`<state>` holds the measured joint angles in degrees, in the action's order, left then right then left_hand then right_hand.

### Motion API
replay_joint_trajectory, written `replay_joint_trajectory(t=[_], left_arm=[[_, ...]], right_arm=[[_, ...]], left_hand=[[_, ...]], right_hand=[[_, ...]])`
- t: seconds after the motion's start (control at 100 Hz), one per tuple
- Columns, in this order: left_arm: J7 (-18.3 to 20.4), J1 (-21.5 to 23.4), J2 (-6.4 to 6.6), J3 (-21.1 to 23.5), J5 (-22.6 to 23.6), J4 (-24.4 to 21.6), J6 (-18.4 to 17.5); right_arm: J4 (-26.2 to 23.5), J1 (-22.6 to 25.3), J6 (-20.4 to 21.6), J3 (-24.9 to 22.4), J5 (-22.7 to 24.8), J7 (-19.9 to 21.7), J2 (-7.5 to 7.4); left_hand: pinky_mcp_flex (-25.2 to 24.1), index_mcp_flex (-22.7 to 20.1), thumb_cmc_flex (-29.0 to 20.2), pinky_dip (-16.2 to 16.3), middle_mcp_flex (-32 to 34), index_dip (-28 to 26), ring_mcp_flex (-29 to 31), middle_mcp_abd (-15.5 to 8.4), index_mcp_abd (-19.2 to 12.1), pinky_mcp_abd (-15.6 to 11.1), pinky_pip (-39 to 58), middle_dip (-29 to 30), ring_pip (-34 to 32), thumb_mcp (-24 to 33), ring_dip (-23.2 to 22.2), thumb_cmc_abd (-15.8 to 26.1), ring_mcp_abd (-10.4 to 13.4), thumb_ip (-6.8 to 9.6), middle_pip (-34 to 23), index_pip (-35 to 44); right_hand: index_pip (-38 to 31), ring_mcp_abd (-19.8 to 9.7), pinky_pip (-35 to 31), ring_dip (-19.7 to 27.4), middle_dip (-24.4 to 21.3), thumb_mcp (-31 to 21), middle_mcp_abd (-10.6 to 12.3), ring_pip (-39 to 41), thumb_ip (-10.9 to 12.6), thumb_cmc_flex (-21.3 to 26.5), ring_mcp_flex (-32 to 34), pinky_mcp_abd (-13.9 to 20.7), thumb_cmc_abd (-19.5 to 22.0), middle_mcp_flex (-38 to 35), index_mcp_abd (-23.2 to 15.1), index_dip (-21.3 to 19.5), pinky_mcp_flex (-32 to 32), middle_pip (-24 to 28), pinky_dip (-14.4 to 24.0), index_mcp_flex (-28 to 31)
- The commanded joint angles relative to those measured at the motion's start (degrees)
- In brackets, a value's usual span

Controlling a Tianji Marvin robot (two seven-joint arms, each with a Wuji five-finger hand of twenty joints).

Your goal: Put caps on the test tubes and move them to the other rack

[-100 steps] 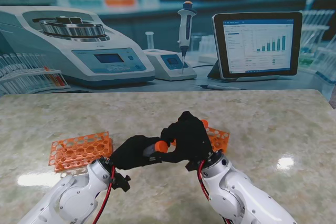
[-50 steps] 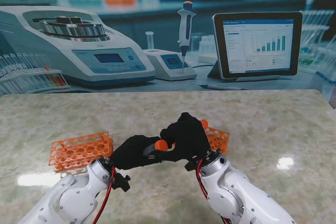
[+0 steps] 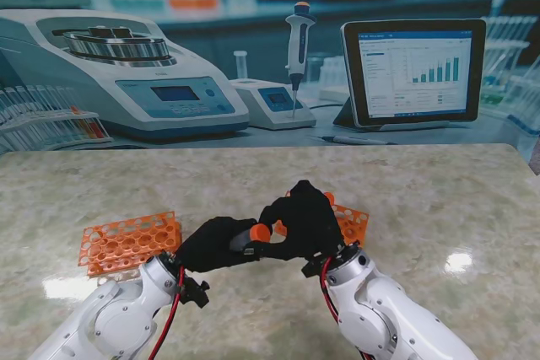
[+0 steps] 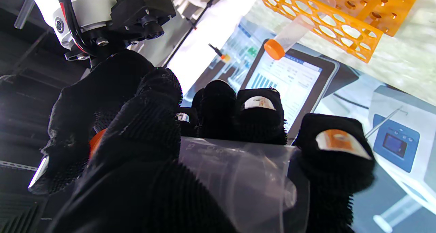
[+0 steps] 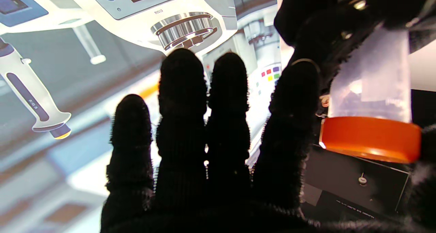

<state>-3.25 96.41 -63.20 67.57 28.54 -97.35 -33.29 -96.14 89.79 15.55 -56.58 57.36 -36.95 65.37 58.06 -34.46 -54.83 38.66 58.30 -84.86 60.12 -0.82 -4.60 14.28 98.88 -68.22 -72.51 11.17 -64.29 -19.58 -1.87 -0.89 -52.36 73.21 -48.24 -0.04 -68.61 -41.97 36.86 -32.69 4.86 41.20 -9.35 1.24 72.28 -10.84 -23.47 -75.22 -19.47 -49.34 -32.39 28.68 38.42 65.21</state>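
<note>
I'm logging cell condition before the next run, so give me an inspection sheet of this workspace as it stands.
Surface: pale marbled table top, glare patches, no spills seen.
Job's things: clear plastic test tube with orange screw cap held between both hands; orange perforated rack on the left; second orange rack behind the right hand, holding one capped tube.
Clutter: nothing seen.
Hands: black-gloved left hand shut on the tube; black-gloved right hand at the cap.
Cables: red and black leads along both wrists.
Surroundings: printed lab backdrop showing a centrifuge, pipette and tablet.
</note>
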Motion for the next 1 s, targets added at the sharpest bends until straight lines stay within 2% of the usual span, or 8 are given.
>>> replay_joint_trajectory(t=[0.0,0.32,0.49,0.81,0.99], left_arm=[[0.3,0.3,-0.09,-0.3,0.1,-0.8,-0.4],[0.3,0.2,-0.09,-0.3,0.1,-0.8,-0.3],[0.4,0.2,-0.08,-0.3,0.0,-0.8,-0.3],[0.4,0.2,-0.08,-0.4,0.0,-0.8,-0.3],[0.4,0.1,-0.08,-0.5,0.0,-0.8,-0.2]], right_arm=[[-0.8,0.8,0.2,-0.3,0.1,0.1,-0.08],[-2.1,2.5,0.2,-1.9,1.1,-1.5,-0.17],[-3.1,3.5,-0.1,-3.0,2.4,-2.2,-0.46],[-5.1,5.7,2.0,-5.1,5.5,-2.5,-1.40],[-5.7,6.3,2.7,-5.6,6.5,-3.1,-1.64]], left_hand=[[1.0,-1.5,-1.7,-0.7,-0.9,-3.8,-0.2,-2.3,-5.9,-3.9,6.9,0.3,0.3,0.1,0.5,2.0,1.2,-0.31,0.1,4.2],[1.0,-1.5,-1.7,-0.7,-0.8,-3.8,-0.2,-2.3,-5.9,-4.0,6.9,0.3,0.2,0.1,0.5,2.0,1.1,-0.31,0.1,4.2],[1.0,-1.5,-1.7,-0.7,-0.9,-3.8,-0.2,-2.3,-5.8,-4.0,6.9,0.3,0.2,0.1,0.5,2.0,1.1,-0.32,0.2,4.2],[1.0,-1.5,-1.8,-0.7,-0.9,-3.8,-0.2,-2.3,-5.9,-4.0,6.9,0.3,0.2,0.1,0.5,1.9,1.1,-0.31,0.1,4.2],[1.0,-1.5,-1.8,-0.7,-0.9,-3.8,-0.2,-2.3,-5.9,-4.0,6.9,0.3,0.2,0.1,0.5,2.0,1.2,-0.31,0.1,4.2]], right_hand=[[7.0,-0.1,1.1,-0.8,-0.3,-3.8,-1.0,-2.6,1.6,-0.7,-1.5,-1.0,2.4,2.4,3.6,1.5,2.0,-1.2,0.8,-5.8],[16.4,0.2,1.8,-1.3,-2.7,-4.0,-2.7,-5.5,1.7,-1.3,-5.1,-1.1,2.8,8.7,7.0,6.5,3.7,-6.5,1.1,-13.4],[17.2,0.2,2.1,-1.3,-3.2,-4.3,-2.6,-6.2,1.8,0.2,-6.4,-1.2,1.5,10.3,7.8,7.3,4.5,-7.3,1.3,-14.8],[18.5,-0.3,2.7,-1.1,-3.8,-5.0,-2.4,-7.7,2.1,9.2,-8.1,-1.6,-6.1,12.7,9.3,8.1,5.7,-8.4,1.6,-17.3],[17.5,-0.5,2.8,-1.3,-3.2,-4.2,-2.4,-7.8,2.4,13.7,-8.0,-1.5,-8.3,11.9,9.4,7.4,5.8,-7.4,1.9,-16.7]])
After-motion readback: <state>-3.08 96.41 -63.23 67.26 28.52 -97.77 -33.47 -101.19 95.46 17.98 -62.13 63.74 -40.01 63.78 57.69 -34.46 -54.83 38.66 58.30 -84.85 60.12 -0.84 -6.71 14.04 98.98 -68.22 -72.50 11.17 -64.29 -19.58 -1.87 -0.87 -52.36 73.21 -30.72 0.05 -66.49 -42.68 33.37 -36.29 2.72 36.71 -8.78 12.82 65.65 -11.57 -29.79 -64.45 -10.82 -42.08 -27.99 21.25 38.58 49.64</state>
